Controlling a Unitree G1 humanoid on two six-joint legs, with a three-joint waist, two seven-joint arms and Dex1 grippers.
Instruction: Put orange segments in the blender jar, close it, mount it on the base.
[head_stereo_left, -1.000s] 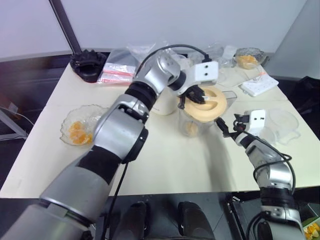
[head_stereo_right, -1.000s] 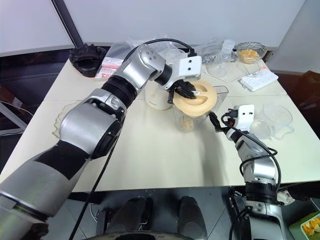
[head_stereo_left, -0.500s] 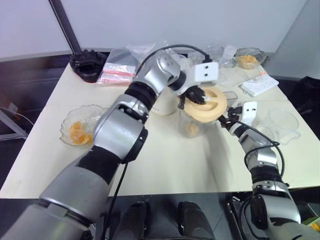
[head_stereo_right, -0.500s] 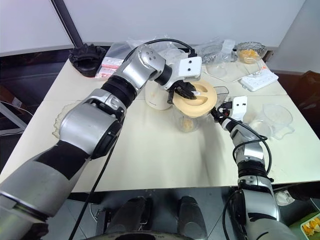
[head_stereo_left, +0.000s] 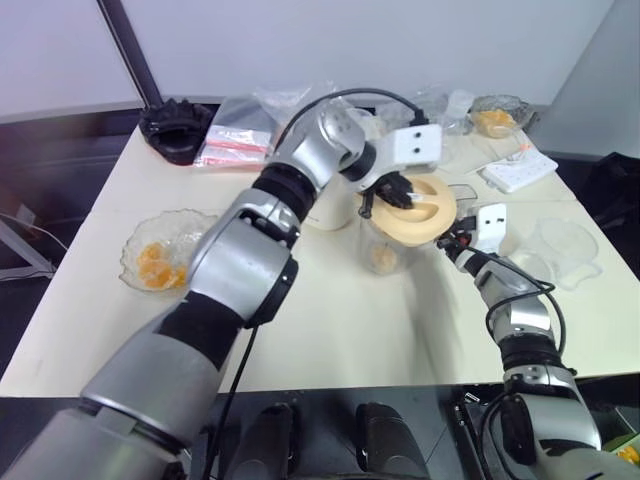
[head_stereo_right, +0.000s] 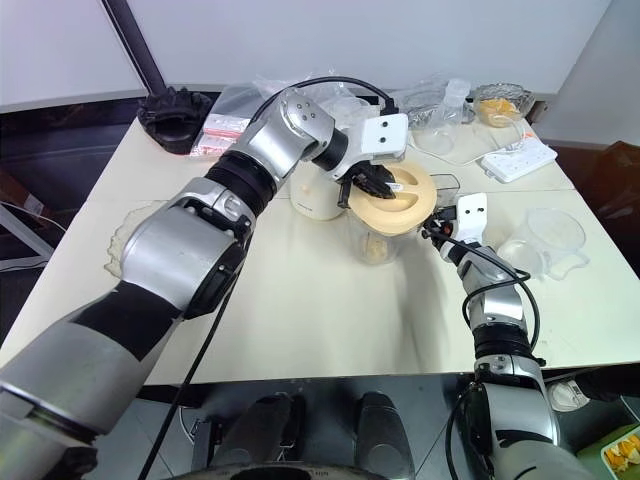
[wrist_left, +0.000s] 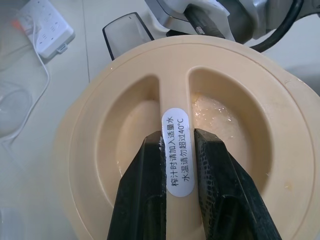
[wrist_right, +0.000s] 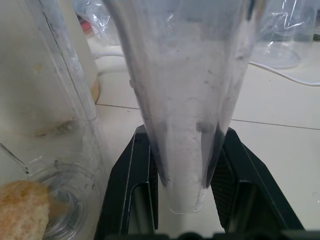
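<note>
Left hand (wrist_left: 176, 165) clamps the lid (wrist_left: 260, 150) ridge atop the jar (head_stereo_left: 385, 250); right hand (wrist_right: 182, 175) closes on its handle (wrist_right: 185, 100); base (head_stereo_left: 325, 205) stands just behind.

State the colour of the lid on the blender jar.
Pale orange lid, clearest in the left wrist view.

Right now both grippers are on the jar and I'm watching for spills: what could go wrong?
The left gripper pinches only the lid's narrow ridge; pressing off-centre could seat it crooked. The right gripper grips the blender jar's smooth handle, which may slip. The base stands close behind; lifting could knock it.
</note>
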